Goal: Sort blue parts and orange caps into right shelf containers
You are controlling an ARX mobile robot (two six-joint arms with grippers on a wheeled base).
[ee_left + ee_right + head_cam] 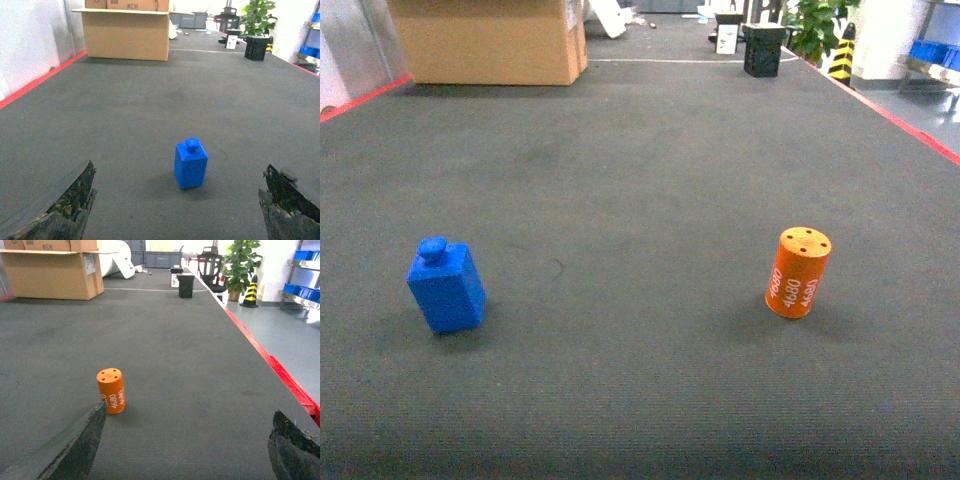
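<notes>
Two pieces stand upright and well apart on the dark mat (640, 180) — blue part (447, 287) at 8 o'clock, orange cap (797, 272) at 4 — each before its own arm, probably for separate pickups; left gripper (175, 210) and right gripper (185, 450) gape wide, holding nothing; blue crates (300, 290) sit far off at 2 o'clock.

Blue part (446, 286) and orange cap (797, 272), upright, well apart.

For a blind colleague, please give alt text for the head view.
A blue part stands at left and an orange cap marked 4680 at right, apart on a dark grey mat. A cardboard box sits far behind.
</notes>
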